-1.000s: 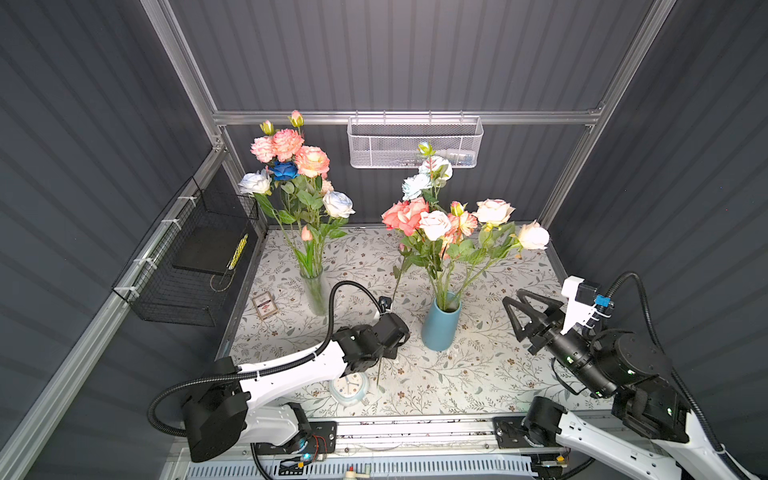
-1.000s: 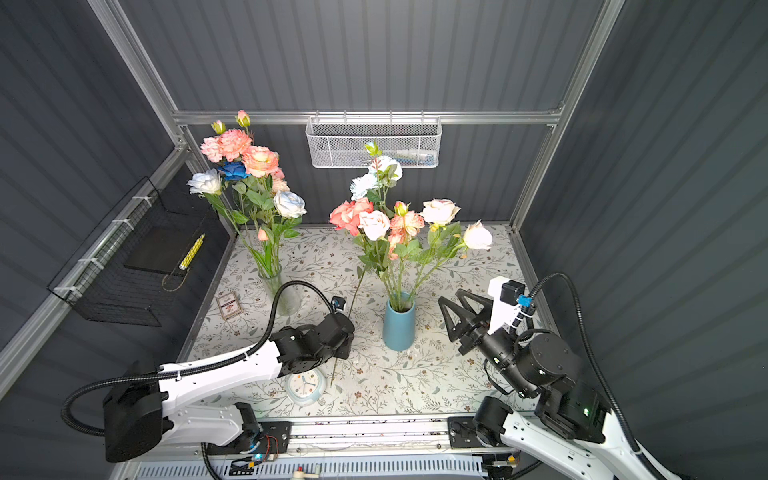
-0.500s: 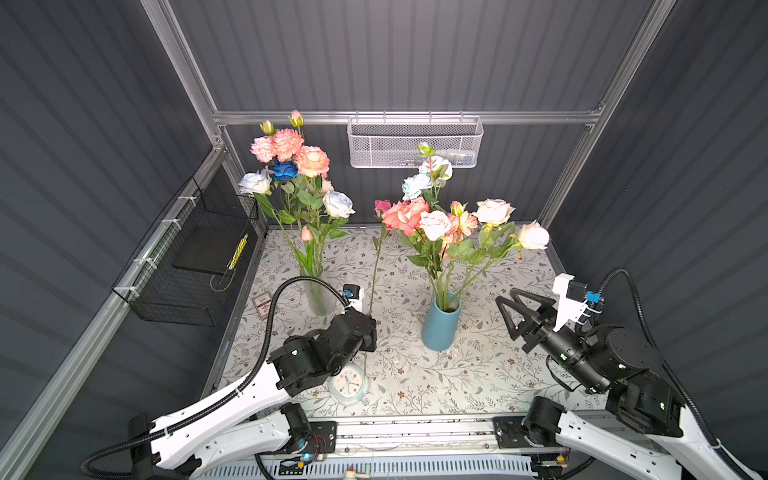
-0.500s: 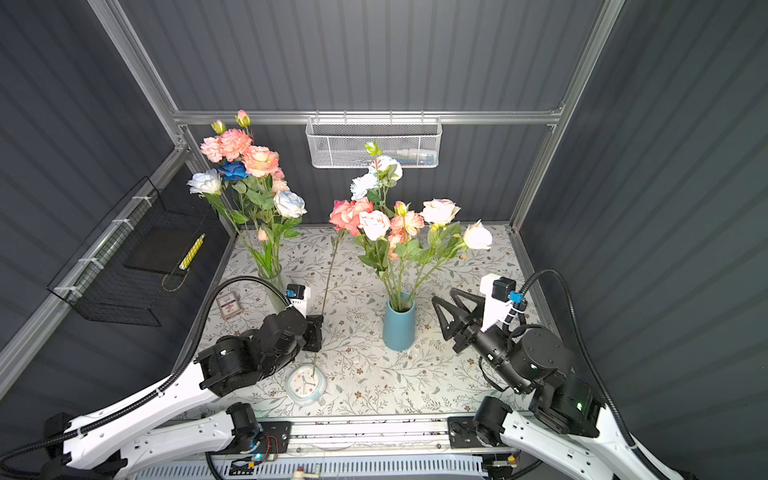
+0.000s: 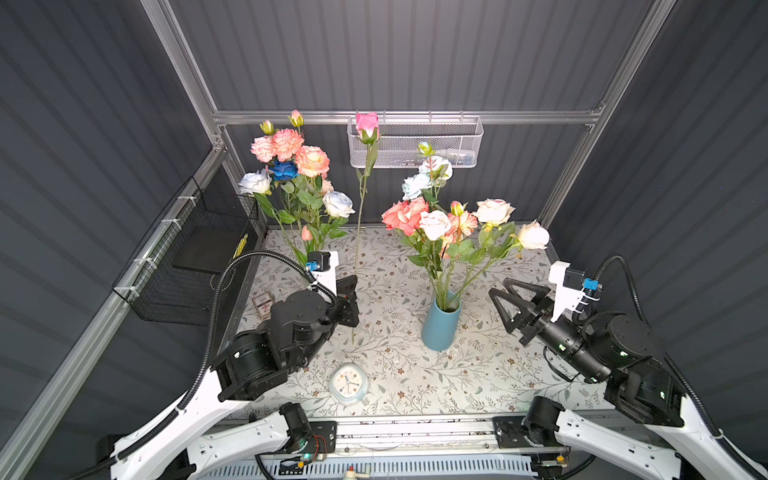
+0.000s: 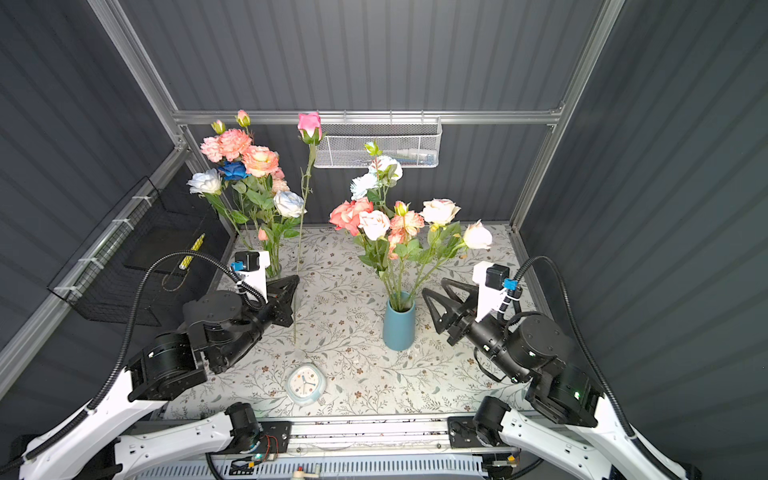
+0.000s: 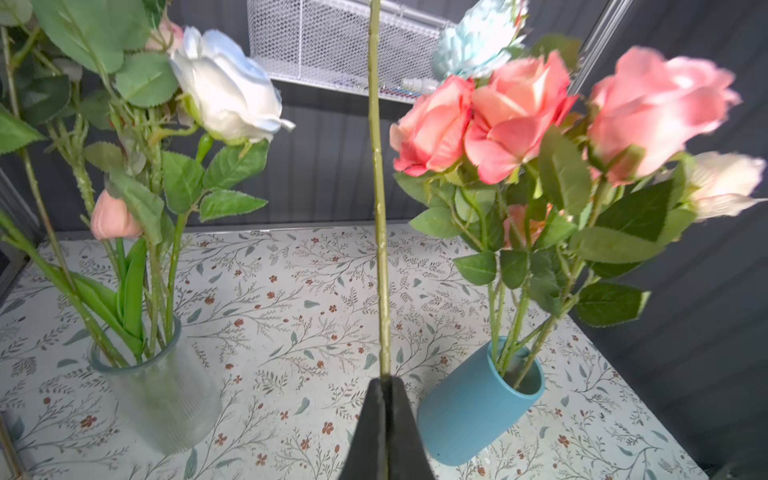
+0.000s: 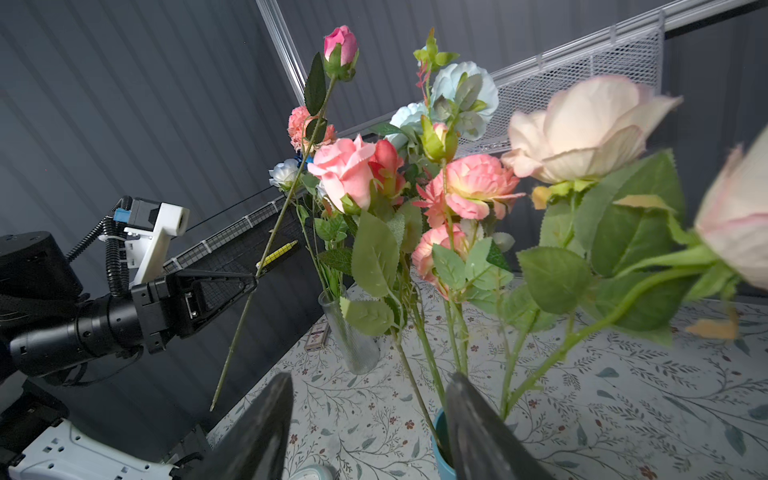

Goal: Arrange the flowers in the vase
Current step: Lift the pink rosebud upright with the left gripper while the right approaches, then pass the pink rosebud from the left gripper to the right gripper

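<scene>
Two vases share the table (image 5: 490, 374) in both top views: a glass vase (image 6: 272, 269) at the left rear and a blue vase (image 5: 439, 328) near the middle, each already full of flowers. I count about eight blooms in the blue one, and about seven plus a few buds in the glass one. One pink rose (image 5: 367, 124) stands apart between them, upright, its head up by the white basket (image 5: 415, 143). The left gripper (image 5: 352, 291) pinches it low on the stem. I'd say that is so the head clears both bunches and the foot can be aimed at a vase mouth; which vase, I can't tell. The right gripper (image 5: 498, 287) hangs just beside the blue vase, empty. One clock (image 5: 348, 383) lies at the front, out of the way.

From the left wrist, the jaws are clamped tight on the one bare stem (image 7: 380, 249), which rises straight between the two vases.

From the right wrist, two fingers (image 8: 257, 428) stand well apart with nothing between them. They point into the blue vase's stems, likely ready to take the rose from the left gripper. The rose's foot seems to hang free above the table, touching nothing.
</scene>
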`<action>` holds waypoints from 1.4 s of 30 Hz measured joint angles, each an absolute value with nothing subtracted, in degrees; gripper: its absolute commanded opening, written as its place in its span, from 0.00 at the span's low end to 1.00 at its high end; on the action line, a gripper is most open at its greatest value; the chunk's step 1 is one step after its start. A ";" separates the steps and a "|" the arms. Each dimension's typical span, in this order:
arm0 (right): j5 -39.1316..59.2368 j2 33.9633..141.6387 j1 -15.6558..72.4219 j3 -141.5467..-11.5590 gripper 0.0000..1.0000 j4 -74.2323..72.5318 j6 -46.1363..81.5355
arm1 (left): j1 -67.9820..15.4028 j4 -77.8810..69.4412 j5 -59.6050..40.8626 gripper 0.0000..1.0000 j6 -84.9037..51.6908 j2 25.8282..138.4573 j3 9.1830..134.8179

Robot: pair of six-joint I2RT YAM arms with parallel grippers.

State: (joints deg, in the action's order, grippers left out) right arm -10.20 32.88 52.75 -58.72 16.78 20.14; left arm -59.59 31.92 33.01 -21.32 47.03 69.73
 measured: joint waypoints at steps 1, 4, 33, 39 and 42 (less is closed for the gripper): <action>-9.06 33.85 52.75 -59.48 0.63 16.49 20.03 | -59.59 31.31 31.70 0.00 -20.64 46.65 69.89; -5.04 37.28 52.75 -62.02 0.63 15.25 19.84 | -59.59 29.58 24.45 0.00 -18.22 46.22 70.76; 19.68 52.14 55.24 -72.27 0.49 -2.94 20.64 | -59.66 16.67 -26.83 0.00 -13.87 43.33 63.46; 18.48 51.13 55.40 -71.64 0.60 -2.96 20.86 | -59.70 15.68 -26.59 0.00 -13.98 42.61 62.57; 15.05 48.88 55.51 -69.89 0.61 -2.02 20.97 | -59.70 15.11 -26.41 0.00 -14.13 41.54 62.48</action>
State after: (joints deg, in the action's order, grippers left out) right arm 15.05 48.88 55.51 -69.89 -2.02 20.97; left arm -59.70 15.11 -26.41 -14.13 41.54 62.48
